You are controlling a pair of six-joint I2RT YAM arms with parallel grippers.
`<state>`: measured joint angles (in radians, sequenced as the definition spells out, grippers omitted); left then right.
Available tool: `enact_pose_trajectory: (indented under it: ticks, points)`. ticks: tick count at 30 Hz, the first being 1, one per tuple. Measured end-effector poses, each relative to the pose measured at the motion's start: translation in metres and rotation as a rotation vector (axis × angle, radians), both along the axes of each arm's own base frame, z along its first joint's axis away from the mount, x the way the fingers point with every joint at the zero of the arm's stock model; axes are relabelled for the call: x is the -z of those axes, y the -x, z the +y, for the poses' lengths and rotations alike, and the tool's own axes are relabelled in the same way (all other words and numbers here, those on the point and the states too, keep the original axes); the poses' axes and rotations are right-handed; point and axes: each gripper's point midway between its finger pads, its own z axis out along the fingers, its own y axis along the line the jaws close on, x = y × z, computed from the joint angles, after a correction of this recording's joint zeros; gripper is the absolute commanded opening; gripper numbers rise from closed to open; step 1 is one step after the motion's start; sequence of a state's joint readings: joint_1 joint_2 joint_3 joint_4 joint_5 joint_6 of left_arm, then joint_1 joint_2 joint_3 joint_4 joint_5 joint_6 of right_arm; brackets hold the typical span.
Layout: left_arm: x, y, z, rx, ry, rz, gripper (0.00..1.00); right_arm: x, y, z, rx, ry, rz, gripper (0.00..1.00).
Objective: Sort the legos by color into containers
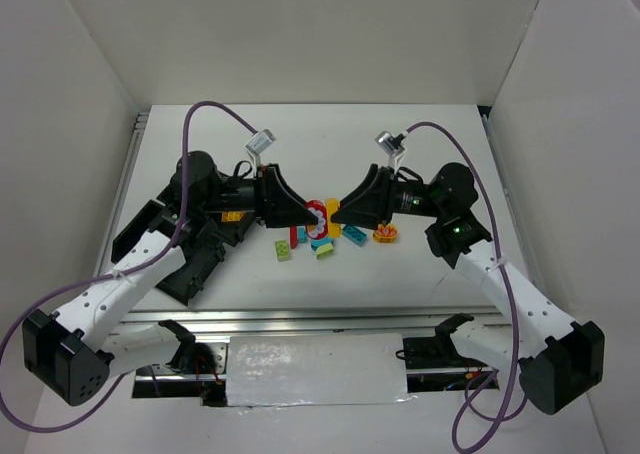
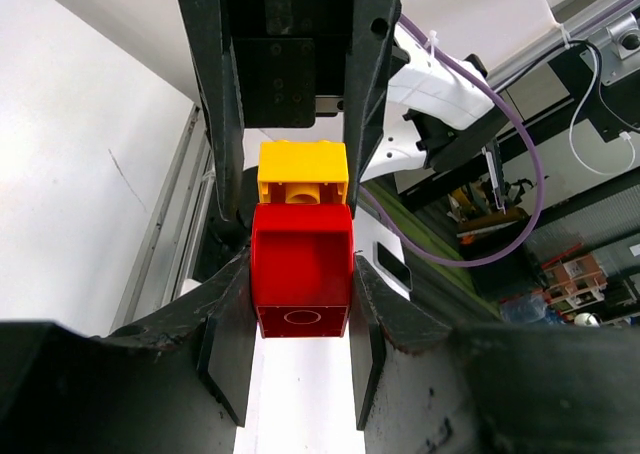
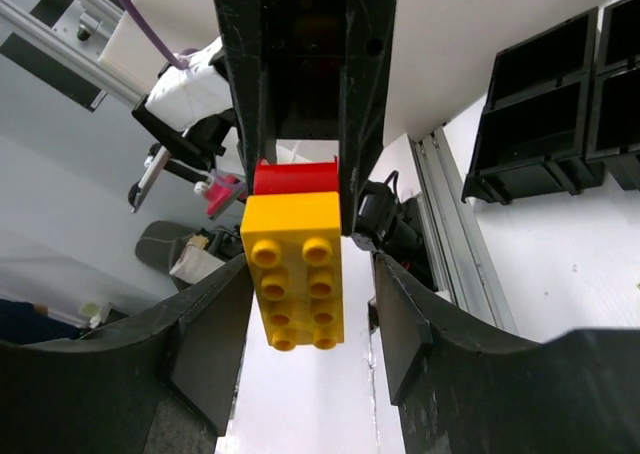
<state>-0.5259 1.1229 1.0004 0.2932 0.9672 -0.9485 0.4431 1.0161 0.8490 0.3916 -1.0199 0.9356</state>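
- Black tray [image 3: 530, 139], at 9 o'clock on the bench [image 1: 400, 284], awaits sorted colours.
- Left gripper [image 2: 300, 309] clamps the red brick [image 2: 300, 264] at bench centre, likely bracing it.
- Yellow brick [image 3: 295, 274] is stuck to the red one.
- Right gripper [image 3: 310, 264] flanks the yellow brick, likely to pull it off; I cannot tell if it grips.

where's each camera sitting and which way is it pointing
top external: above and behind the arms, looking down on the table; both arms show, left gripper and right gripper meeting.
left wrist: on the left arm, looking along its fingers at the red brick they hold.
right wrist: on the right arm, looking along its fingers at the yellow brick.
shared: both wrist views see the joined red and yellow bricks, from opposite ends.
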Motion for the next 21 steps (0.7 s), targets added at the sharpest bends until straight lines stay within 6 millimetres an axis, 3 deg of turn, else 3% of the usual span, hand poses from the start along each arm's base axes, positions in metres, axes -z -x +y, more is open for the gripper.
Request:
enact_pose_trajectory:
  ticks: [1, 2, 3, 4, 5, 9, 13, 17, 21]
  points:
    - [0.001, 0.0, 0.0, 0.0, -0.002, 0.003, 0.0, -0.001, 0.0, 0.0, -0.003, -0.003, -0.002, 0.56]
    - [0.002, -0.001, -0.001, 0.001, -0.005, 0.005, 0.0, -0.001, 0.0, 0.001, -0.009, -0.007, -0.004, 0.46]
    - [0.004, -0.002, -0.001, 0.0, -0.008, 0.01, 0.0, -0.002, 0.0, 0.002, -0.015, -0.01, -0.006, 0.31]
    - [0.005, -0.002, -0.001, 0.001, -0.011, 0.017, 0.0, -0.003, 0.0, 0.003, -0.02, -0.015, -0.011, 0.05]
    - [0.005, -0.002, -0.001, 0.004, -0.014, 0.018, 0.0, -0.002, 0.001, 0.003, -0.027, -0.016, -0.009, 0.0]
    - [0.007, -0.006, 0.0, -0.026, -0.05, 0.014, 0.0, 0.0, -0.002, 0.004, -0.029, -0.014, -0.014, 0.0]
    - [0.005, -0.025, 0.008, -0.144, -0.127, -0.009, 0.0, 0.007, -0.015, -0.002, 0.029, 0.006, -0.029, 0.0]
    - [0.007, -0.071, 0.044, -0.366, -0.197, -0.017, 0.0, 0.021, -0.035, -0.018, 0.133, 0.059, -0.002, 0.0]
    - [0.041, -0.124, 0.108, -0.707, -0.343, 0.086, 0.0, 0.041, -0.057, -0.033, 0.26, 0.124, 0.042, 0.0]
